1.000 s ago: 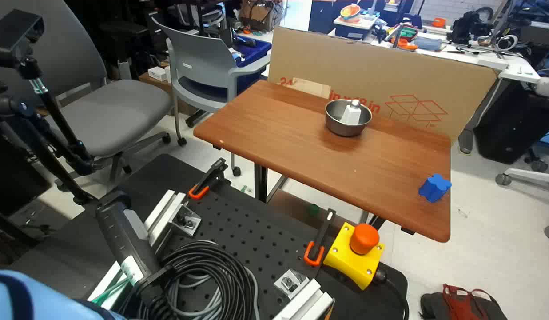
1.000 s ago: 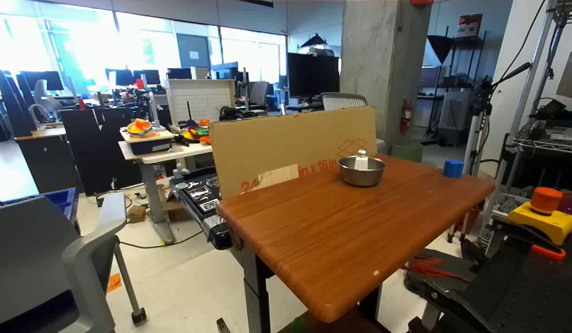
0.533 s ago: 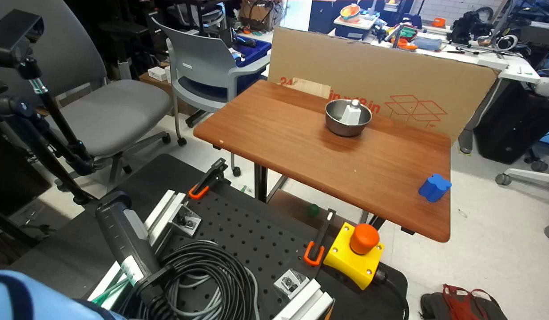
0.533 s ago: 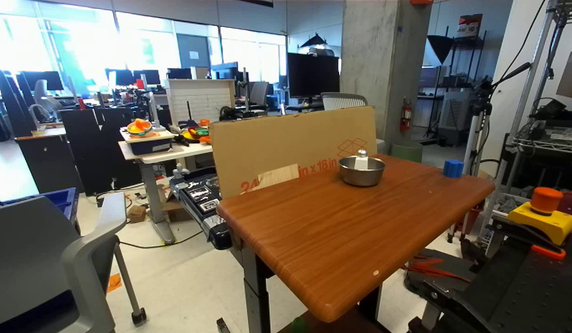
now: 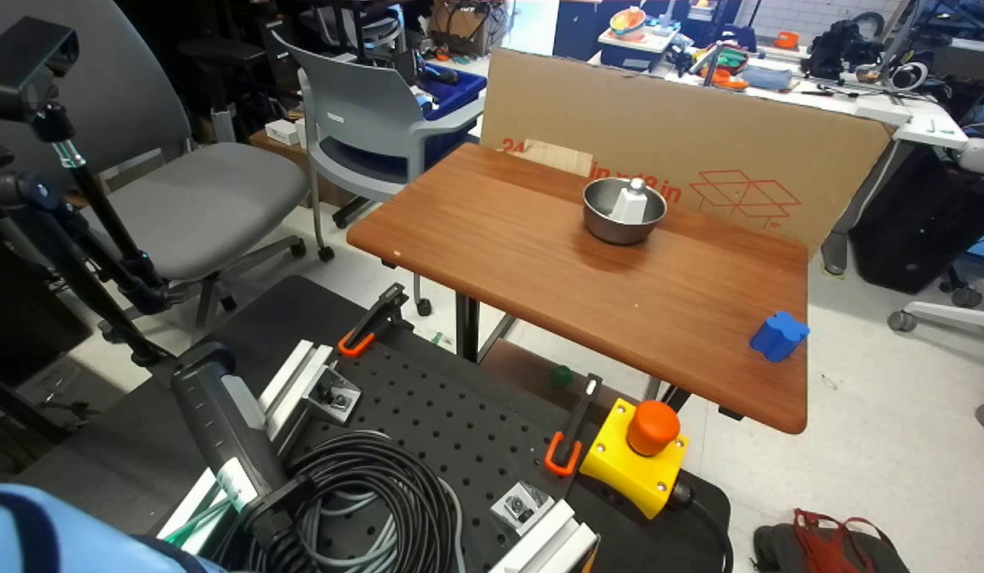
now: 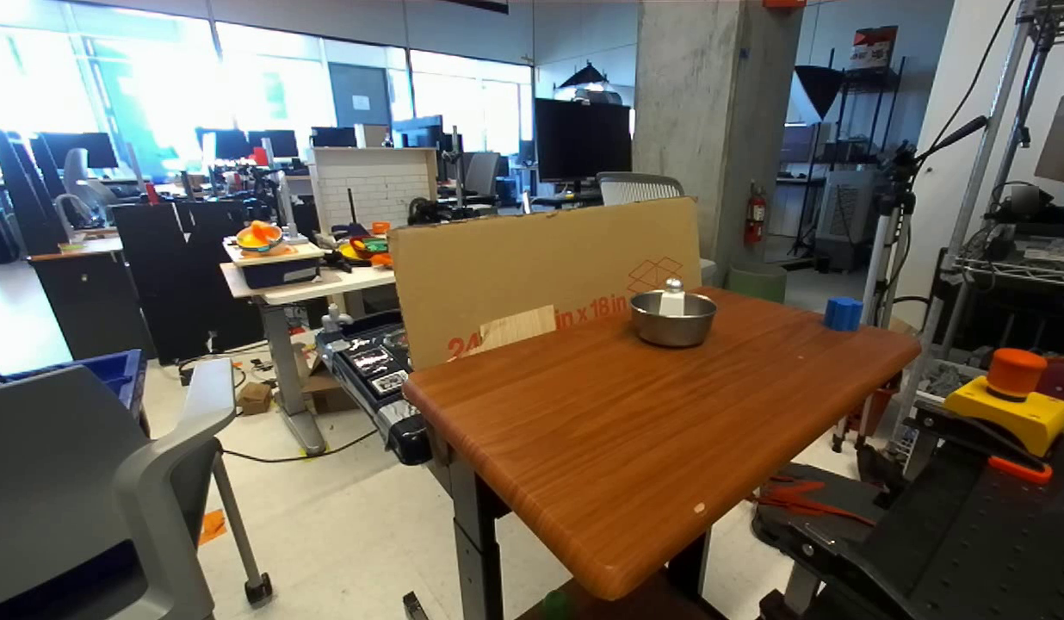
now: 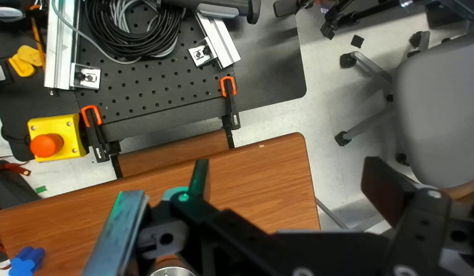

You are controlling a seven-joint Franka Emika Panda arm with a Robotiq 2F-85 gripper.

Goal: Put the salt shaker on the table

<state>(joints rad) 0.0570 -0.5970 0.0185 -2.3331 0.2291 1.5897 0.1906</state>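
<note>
The salt shaker (image 5: 630, 205) is white with a silver cap. It stands about upright inside a round steel bowl (image 5: 615, 232) near the back edge of the reddish-brown table (image 5: 524, 247). The same shaker (image 6: 672, 301), bowl (image 6: 674, 331) and table (image 6: 635, 413) show in an exterior view; the shaker's lower part is hidden by the bowl wall there. In the wrist view my gripper (image 7: 287, 168) is open with nothing between its fingers, above the table's end (image 7: 256, 176). Only the bowl's rim (image 7: 171, 271) shows at the bottom edge there; the shaker cannot be made out. Neither exterior view shows the gripper.
A blue block (image 5: 779, 337) sits at the table's far end from the chair (image 5: 372, 119). A cardboard sheet (image 5: 683, 135) stands behind the table. A black perforated board (image 5: 452, 446) with clamps, coiled cables (image 5: 380, 501) and a yellow emergency-stop box (image 5: 619, 454) lies in front.
</note>
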